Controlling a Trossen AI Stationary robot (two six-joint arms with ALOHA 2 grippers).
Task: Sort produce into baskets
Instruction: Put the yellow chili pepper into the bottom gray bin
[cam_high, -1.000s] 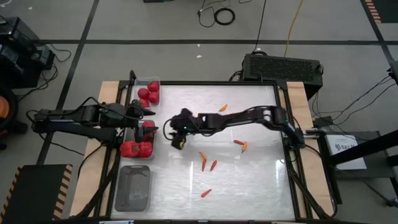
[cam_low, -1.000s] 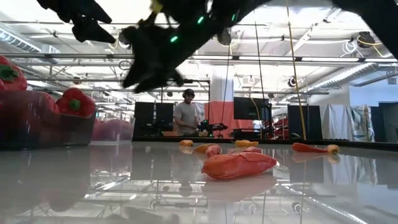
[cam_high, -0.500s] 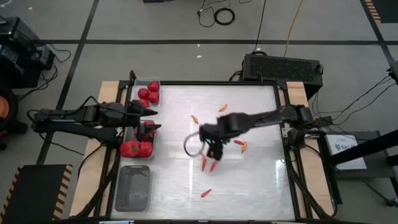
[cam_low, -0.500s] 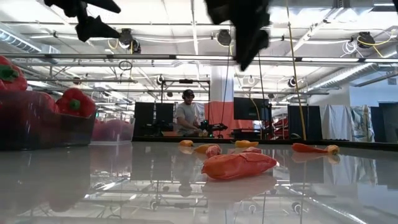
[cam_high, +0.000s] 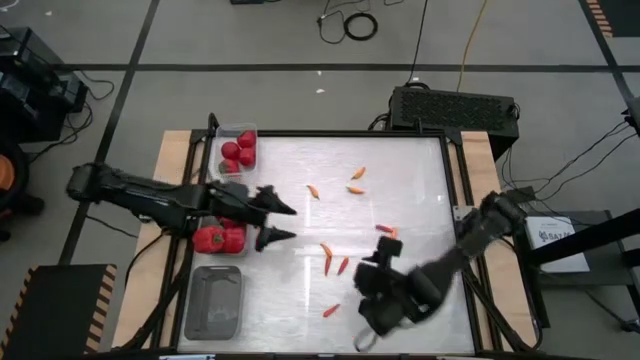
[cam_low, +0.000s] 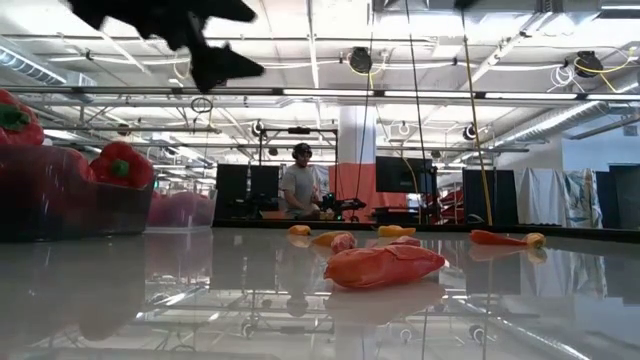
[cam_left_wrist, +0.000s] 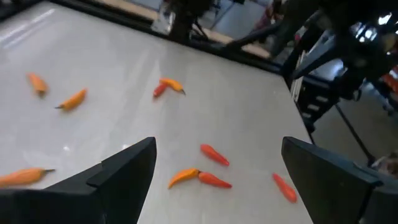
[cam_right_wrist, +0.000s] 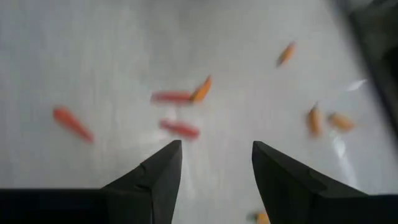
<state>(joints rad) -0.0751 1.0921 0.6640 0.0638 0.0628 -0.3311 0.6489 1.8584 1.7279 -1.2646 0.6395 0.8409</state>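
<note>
Several orange-red chili peppers (cam_high: 326, 250) lie loose on the white table and also show in the low view (cam_low: 385, 265). Red tomatoes sit in the small clear basket (cam_high: 238, 131) at the far left. Red bell peppers (cam_high: 210, 240) fill a grey basket (cam_low: 70, 205) below it. A second grey basket (cam_high: 213, 300) at the near left holds nothing. My left gripper (cam_high: 280, 222) is open and empty, just right of the pepper basket; its wrist view (cam_left_wrist: 217, 152) looks over the chilies. My right gripper (cam_high: 372, 305) is open and empty above the near right part of the table (cam_right_wrist: 216, 149).
A black box (cam_high: 455, 108) stands beyond the table's far edge at the right. The table has a dark raised frame (cam_high: 460, 250) around it. In the low view, a person (cam_low: 300, 185) stands in the room far behind the table.
My right gripper has swung from beside the pepper basket across the middle of the table toward the right and near edges. My left gripper has gone from over the baskets toward the table's right and now stands out over the white surface.
</note>
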